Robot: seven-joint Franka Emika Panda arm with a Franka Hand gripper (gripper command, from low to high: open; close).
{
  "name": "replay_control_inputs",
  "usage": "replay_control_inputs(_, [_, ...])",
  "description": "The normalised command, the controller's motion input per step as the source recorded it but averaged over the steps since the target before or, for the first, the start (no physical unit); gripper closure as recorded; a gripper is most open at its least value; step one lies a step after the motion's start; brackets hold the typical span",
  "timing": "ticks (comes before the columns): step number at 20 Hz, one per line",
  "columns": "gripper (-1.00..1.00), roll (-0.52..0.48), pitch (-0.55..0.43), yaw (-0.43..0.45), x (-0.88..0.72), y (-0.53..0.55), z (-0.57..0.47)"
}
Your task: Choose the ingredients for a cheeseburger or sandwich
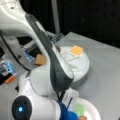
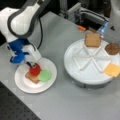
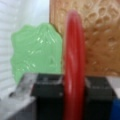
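Note:
In a front view my gripper (image 2: 31,64) is over the white plate (image 2: 23,85), shut on a red disc (image 2: 35,69) that it holds upright on edge. Below lies the sandwich pile: a toast square (image 2: 32,78) with a green disc (image 2: 45,75) overlapping its right side. In the wrist view the red disc (image 3: 73,57) stands between my black fingers (image 3: 47,86), with the green disc (image 3: 37,52) to its left and the toast (image 3: 100,37) behind it. More ingredients sit in the segmented tray (image 2: 85,81): a toast square (image 2: 92,40), a brown patty (image 2: 112,48) and a cheese square (image 2: 113,69).
In a front view the arm covers the gripper. The tray (image 1: 83,67) shows the cheese (image 1: 76,50) and a toast (image 1: 40,60), and the plate (image 1: 93,110) with the green disc (image 1: 79,108) lies at the bottom right. Cables and an orange item (image 2: 81,28) lie behind the tray.

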Motion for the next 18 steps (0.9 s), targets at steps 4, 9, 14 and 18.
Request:
replay_control_inputs(4, [1.00, 0.042, -0.051, 0.148, 0.18, -0.09, -0.03])
replay_control_inputs(9, [1.00, 0.046, -0.055, 0.148, 0.16, -0.09, -0.05])
replay_control_inputs(14, [-1.00, 0.040, -0.055, 0.152, 0.14, -0.10, -0.05])
replay_control_inputs(18, [-1.00, 0.031, -0.048, 0.157, 0.13, -0.12, -0.04])
